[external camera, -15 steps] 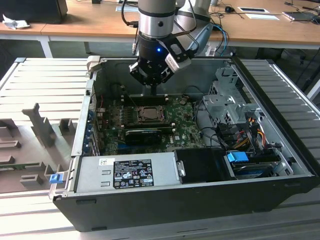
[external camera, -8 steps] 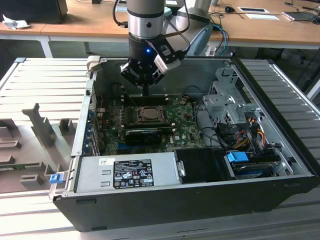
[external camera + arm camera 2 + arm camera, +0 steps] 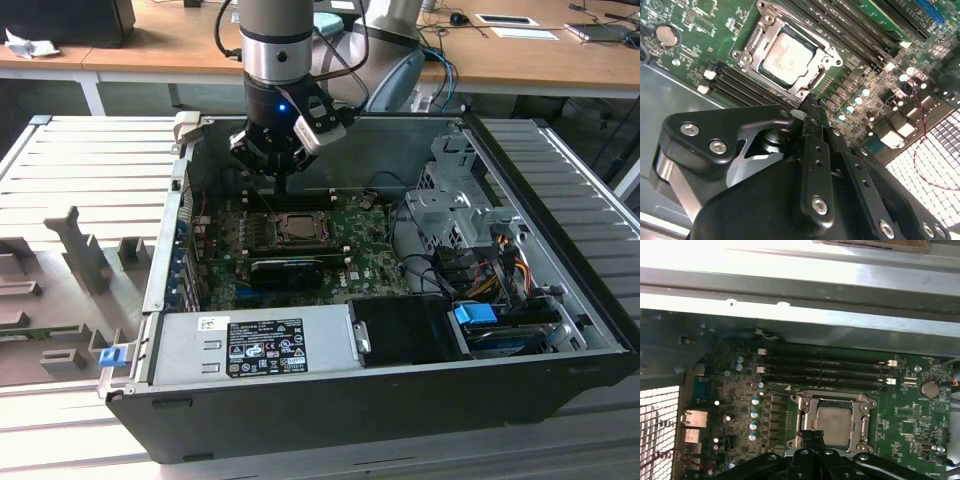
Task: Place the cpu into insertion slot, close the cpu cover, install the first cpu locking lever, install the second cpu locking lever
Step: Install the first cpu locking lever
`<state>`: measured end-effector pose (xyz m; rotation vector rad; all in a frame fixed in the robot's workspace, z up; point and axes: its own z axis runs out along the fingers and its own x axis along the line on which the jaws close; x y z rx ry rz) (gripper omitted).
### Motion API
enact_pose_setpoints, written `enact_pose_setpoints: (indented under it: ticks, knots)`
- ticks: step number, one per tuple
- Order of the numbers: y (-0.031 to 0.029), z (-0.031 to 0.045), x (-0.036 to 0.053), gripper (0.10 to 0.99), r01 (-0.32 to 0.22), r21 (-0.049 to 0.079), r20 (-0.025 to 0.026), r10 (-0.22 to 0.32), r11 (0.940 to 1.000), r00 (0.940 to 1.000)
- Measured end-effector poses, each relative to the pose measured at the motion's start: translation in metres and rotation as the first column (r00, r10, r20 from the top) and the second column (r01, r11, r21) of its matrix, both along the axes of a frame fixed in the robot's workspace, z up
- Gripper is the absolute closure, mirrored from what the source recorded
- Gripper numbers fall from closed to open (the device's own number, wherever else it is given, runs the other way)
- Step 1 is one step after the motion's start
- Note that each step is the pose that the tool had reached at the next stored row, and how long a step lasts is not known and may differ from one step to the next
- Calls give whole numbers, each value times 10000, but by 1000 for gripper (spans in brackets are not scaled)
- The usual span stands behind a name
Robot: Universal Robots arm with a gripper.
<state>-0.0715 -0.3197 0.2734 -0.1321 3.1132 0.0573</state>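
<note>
Exterior view, read from its left. The ribbed grey desk carries a group of grey fixtures at the left. A blue clip sits just beside the near left corner of the open computer case. Inside the case a power supply lies along the near wall, and the green board lies flat beyond it.

I have the arm coming down from the far side, with the gripper over the left half of the board. The jaws are clenched, tips meeting, with nothing between them. In both wrist views the tip stands just beside the rim of the socket. I cannot tell whether it touches.

The cpu lies flat and face up in the insertion slot, near the middle of the board's far half. In the second wrist view the cpu cover is down around the chip, whose pale metal face shows through the cut-out. I cannot tell how the locking levers stand.

On the far side of the socket run the long memory slots, between it and the case wall. On its near side lies a black card with a ribbed top.

Further right, a bare metal drive cage stands against the case's right wall. A bundle of coloured cables runs just near of it.
</note>
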Motion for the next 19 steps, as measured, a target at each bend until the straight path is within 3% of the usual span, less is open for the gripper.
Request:
enact_pose_setpoints:
  ticks: [11, 19]
  knots:
    - [0, -13, -189, 980, 7, 9, 18, -7, 10000, 10000]
    - [0, -49, -208, 980, 9, 10, 21, -9, 10000, 10000]
